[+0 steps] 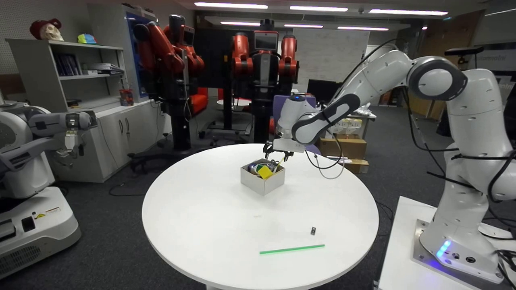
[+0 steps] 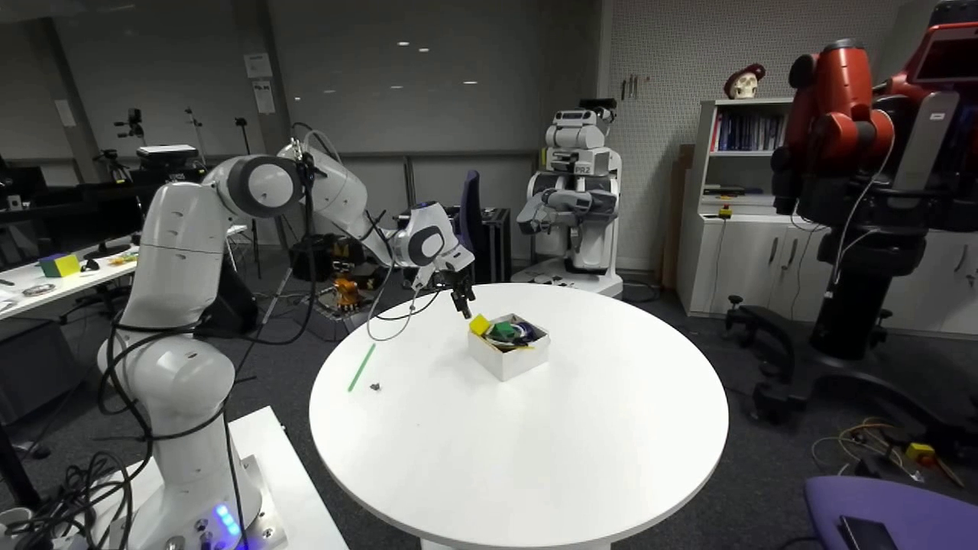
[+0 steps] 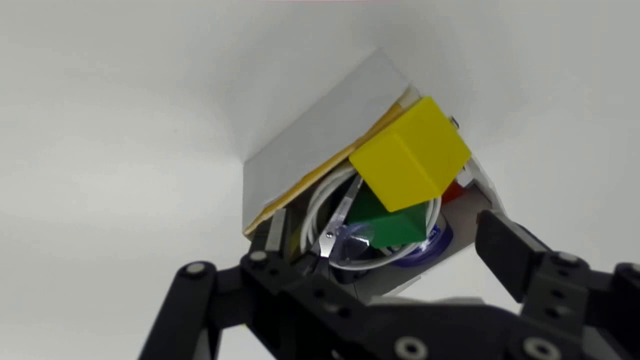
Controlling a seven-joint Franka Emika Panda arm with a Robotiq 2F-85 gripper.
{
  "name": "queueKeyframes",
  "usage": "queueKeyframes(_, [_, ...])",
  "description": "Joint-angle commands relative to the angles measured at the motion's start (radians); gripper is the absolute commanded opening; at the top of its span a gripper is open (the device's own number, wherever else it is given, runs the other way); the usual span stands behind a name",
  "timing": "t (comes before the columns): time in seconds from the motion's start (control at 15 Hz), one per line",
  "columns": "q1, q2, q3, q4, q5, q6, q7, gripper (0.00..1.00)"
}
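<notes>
My gripper (image 1: 277, 154) is open and empty above a white open box (image 1: 258, 185) on the round table; it also shows in an exterior view (image 2: 463, 299). In the wrist view the box (image 3: 320, 137) lies below and between the spread fingers (image 3: 385, 220). A yellow block (image 3: 410, 155) rests tilted on top at one corner. Under it are a green block (image 3: 392, 225), a coiled white cable (image 3: 312, 215), scissors (image 3: 327, 241) and a blue-purple round item (image 3: 425, 252). The scissors' handles are partly hidden by the left finger. A bit of red shows beside the yellow block.
On the white round table (image 1: 193, 225) lie a green strip (image 1: 292, 249) and a small dark piece (image 1: 313, 230); both show in both exterior views. A cable loop (image 2: 374, 325) hangs from the arm near the table edge. Other robots stand around the table.
</notes>
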Motion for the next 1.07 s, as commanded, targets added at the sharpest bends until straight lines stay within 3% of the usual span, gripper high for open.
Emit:
queueKeyframes(0.0, [-0.097,-0.221,0.144,-0.233,0.037,-0.075,-0.154,1.00])
queueKeyframes(0.2, [-0.157,-0.280,0.262,-0.357,0.148,-0.112,-0.276,1.00])
queueKeyframes(0.47, [-0.175,-0.282,0.336,-0.477,0.290,-0.075,-0.278,1.00])
queueKeyframes(0.67, [-0.171,-0.275,0.366,-0.562,0.348,0.018,-0.276,1.00])
queueKeyframes(1.0, [-0.150,-0.230,0.406,-0.690,0.397,0.283,-0.257,1.00])
